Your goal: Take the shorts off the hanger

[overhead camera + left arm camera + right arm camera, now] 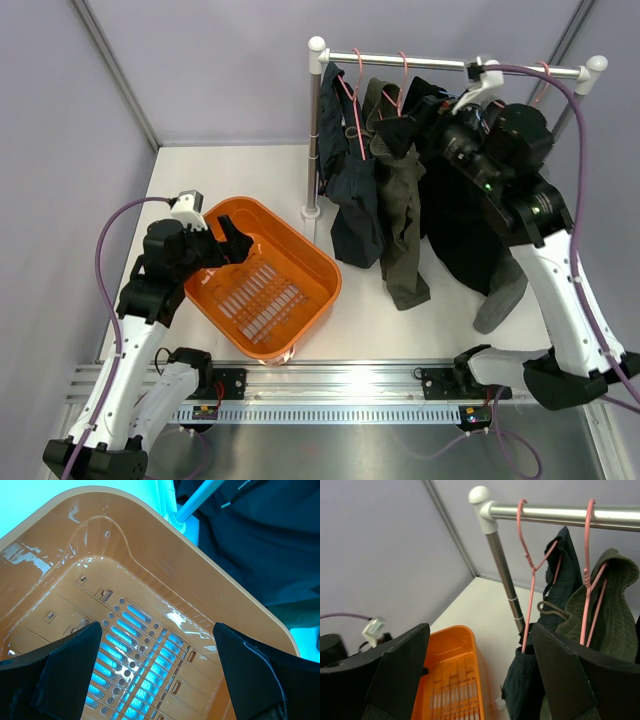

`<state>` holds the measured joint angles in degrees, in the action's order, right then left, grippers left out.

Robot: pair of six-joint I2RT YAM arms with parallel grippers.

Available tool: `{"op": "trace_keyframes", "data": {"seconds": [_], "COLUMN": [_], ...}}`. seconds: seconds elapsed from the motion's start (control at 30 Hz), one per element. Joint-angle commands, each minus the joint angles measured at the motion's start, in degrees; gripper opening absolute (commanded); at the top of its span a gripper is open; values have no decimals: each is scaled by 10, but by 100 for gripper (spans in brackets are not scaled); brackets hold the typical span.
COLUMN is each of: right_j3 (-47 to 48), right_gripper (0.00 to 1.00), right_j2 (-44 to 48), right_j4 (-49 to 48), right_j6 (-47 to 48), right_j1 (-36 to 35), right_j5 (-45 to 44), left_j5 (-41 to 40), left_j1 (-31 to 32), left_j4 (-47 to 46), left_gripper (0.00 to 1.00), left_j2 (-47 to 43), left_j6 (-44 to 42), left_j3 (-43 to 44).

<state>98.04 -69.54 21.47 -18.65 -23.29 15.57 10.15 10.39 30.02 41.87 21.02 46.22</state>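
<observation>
The shorts (567, 575) hang on pink hangers (534, 571) just ahead of the right tool (480, 675), jaws apart. The left tool (157, 667), also apart, hovers over the basket (215, 575). Soft and light, they likely want a pinch at the waistband.

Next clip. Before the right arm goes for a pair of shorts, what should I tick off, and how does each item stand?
1. Right gripper open and empty: ok.
2. Left gripper open and empty, above the orange basket: ok.
3. Basket holds nothing: ok.
4. Navy shorts and olive shorts on pink hangers on the rail, ahead of the right gripper: ok.
5. Right arm free of the black shorts: cannot tell, it overlaps them in the top view.
</observation>
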Motion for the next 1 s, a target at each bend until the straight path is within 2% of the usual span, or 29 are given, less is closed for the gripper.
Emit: {"op": "trace_keyframes", "data": {"seconds": [0.0,0.2,0.33,0.53,0.63,0.8,0.97], "right_j3": [56,124,131,139,111,115,156], "right_gripper": [90,85,80,78,77,76,75], "right_j2": [-47,-163,-217,-258,-265,-289,-327], "right_j4": [50,25,-38,-107,-164,-203,-179], "right_j6": [60,118,124,144,160,175,173], "right_j1": [-39,-107,-111,-114,-114,-114,-114], "right_j5": [-114,-262,-288,-358,-364,-377,-378], "left_j5": [14,14,14,14,15,15,15], "left_j1": [-2,-2,-2,-2,-2,-3,-2], "left_j4": [-20,-20,-18,-19,-19,-18,-17], "left_gripper": [99,99,99,99,99,99,99], "left_j2": [-9,-12,-14,-20,-21,-22,-24], "left_j6": [-4,-3,-4,-4,-4,-3,-4], "left_j3": [2,3,2,1,1,0,0]}}
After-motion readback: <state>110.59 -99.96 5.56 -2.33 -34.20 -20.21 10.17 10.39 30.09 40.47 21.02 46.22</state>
